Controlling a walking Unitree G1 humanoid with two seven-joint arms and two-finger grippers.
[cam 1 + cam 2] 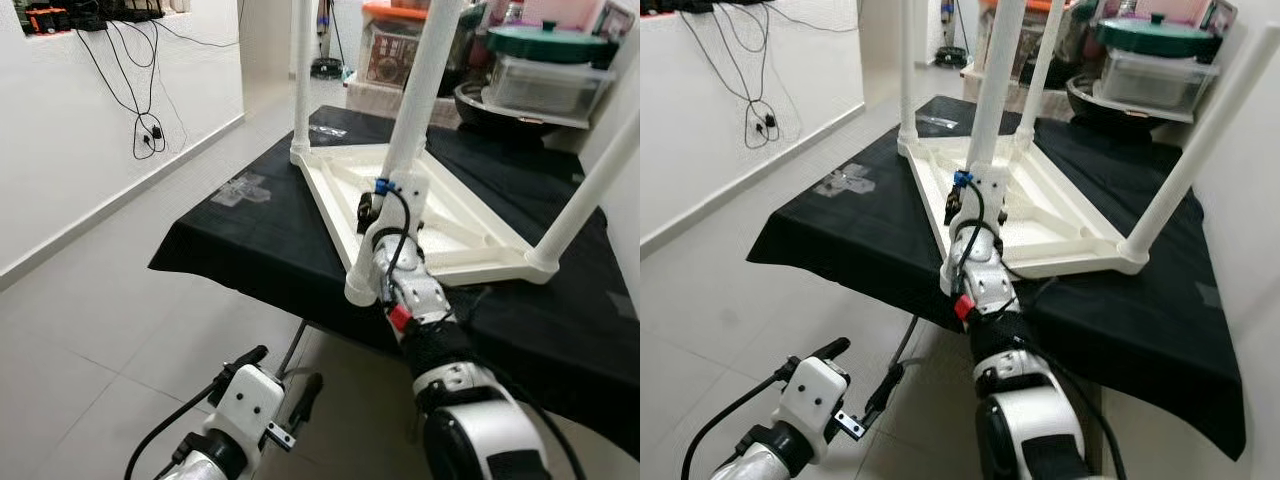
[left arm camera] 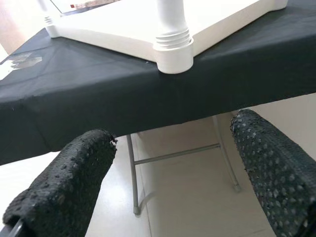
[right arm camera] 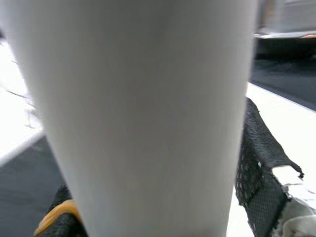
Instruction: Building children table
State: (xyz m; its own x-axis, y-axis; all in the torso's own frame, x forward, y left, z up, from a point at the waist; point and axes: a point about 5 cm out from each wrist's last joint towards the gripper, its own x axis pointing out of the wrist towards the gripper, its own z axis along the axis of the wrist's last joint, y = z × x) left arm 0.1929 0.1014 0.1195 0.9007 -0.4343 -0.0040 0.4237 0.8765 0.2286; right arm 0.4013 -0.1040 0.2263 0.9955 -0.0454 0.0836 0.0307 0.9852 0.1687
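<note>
A white children's table (image 1: pixel 455 215) lies upside down on a black-clothed folding table (image 1: pixel 250 230). Its near-corner leg (image 1: pixel 420 90) stands tilted in the corner socket (image 2: pixel 173 49). My right gripper (image 1: pixel 385 205) is shut on this leg well above the socket, and the leg (image 3: pixel 138 118) runs between the black fingers (image 3: pixel 259 163) in the right wrist view. My left gripper (image 1: pixel 282 375) is held open in front of the table, higher than its top, with nothing between its padded fingers (image 2: pixel 69 182). Three more legs point up, at the far left (image 1: pixel 301 80), the back centre and the right (image 1: pixel 590 190).
Plastic storage boxes and a green lid (image 1: pixel 545 60) are stacked at the back right. Cables (image 1: pixel 148 130) hang on the white wall at left. Tiled floor (image 1: pixel 100 310) spreads to the left and front. The folding table's metal legs (image 2: pixel 134 173) stand under the cloth.
</note>
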